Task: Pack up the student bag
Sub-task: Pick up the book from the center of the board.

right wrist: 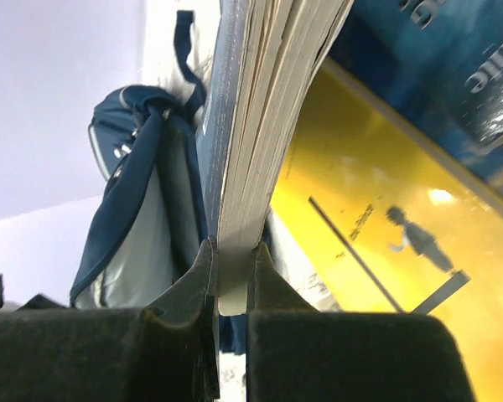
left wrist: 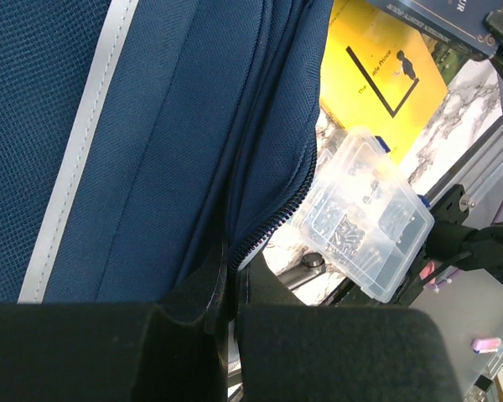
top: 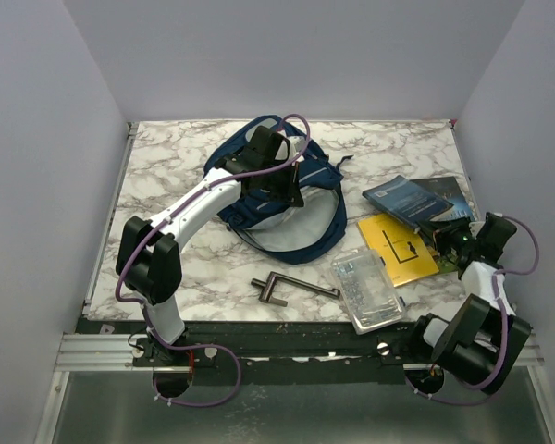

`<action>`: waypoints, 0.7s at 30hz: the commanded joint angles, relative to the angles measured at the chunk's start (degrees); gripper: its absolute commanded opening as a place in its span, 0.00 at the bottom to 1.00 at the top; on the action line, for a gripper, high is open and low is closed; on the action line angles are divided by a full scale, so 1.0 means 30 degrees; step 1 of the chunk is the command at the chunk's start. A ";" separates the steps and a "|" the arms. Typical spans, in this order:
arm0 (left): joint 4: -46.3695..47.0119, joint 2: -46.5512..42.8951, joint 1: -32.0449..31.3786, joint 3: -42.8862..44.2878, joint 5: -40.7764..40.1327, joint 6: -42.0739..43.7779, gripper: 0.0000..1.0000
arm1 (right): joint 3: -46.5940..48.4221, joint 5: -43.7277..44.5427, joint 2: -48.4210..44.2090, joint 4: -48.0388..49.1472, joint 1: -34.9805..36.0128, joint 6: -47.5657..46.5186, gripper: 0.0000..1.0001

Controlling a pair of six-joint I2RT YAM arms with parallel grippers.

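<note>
The student bag (top: 322, 185) is lying on the marble desk (top: 166, 157), close to the far edge and about midway between the left and right edges. The left arm is reaching over it. The left gripper (left wrist: 229, 276) is pinching the navy fabric with its fingers closed, right beside the zipper line, and a grey stripe is running along the cloth to the left of that place.

The right gripper (right wrist: 232, 264) is working near the right edge of the desk. Its fingers are pressing from both sides on the page edge of a blue book (right wrist: 243, 126), which is held up at a slant with its cover facing up. Under and beside this book a yellow book (top: 398, 248) is lying flat, and a second dark book (top: 451, 190) is lying just beyond it, toward the far right corner.

A clear plastic box (top: 368, 291) with small dark parts in its compartments is sitting near the near edge, just beside the left corner of the yellow book. A dark metal tool (top: 291, 289) is lying between the bag and the near edge, to the left of the box and apart from it.
</note>
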 commanded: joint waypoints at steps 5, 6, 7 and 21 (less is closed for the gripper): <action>0.0796 -0.1211 0.0762 0.0900 0.0190 -0.0557 0.00 | 0.1643 -0.4185 -0.2279 -0.1879 0.1008 0.1265 0.00; 0.0835 -0.1226 0.0800 0.0971 -0.0091 -0.0538 0.00 | 0.1663 -0.4262 -0.2569 -0.1741 0.1370 0.1657 0.00; 0.0844 -0.1191 0.0801 0.1015 -0.0352 -0.0477 0.00 | 0.1739 -0.4369 -0.2732 -0.1778 0.1691 0.1872 0.00; 0.0089 -0.0623 0.1207 0.3320 0.0042 -0.2158 0.00 | 0.1286 -0.3670 -0.4611 0.1844 0.6272 0.3956 0.00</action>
